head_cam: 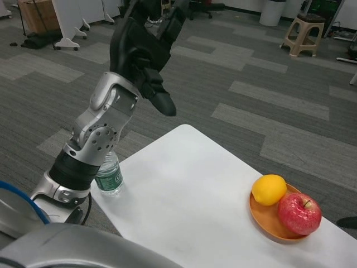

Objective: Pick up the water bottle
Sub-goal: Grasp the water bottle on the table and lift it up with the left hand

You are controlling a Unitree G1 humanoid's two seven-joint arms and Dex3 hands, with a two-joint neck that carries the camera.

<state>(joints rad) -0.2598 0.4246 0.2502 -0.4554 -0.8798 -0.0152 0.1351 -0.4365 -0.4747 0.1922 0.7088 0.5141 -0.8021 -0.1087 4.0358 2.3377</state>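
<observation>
The water bottle [109, 176] is clear with a green label and stands upright at the left edge of the white table [184, 190]. My left forearm crosses in front of it and hides its upper part. My left hand [146, 47] is raised high above and beyond the bottle, over the floor past the table's far corner. Its fingers are spread apart and hold nothing. My right hand is out of view except for a dark fingertip at the right edge.
An orange plate [266, 219] at the table's right holds a yellow lemon [269, 188] and a red apple [299, 214]. A wooden stool [303, 33] stands on the carpet at the far right. White partition feet [70, 40] and a cardboard box [38, 15] are at the far left.
</observation>
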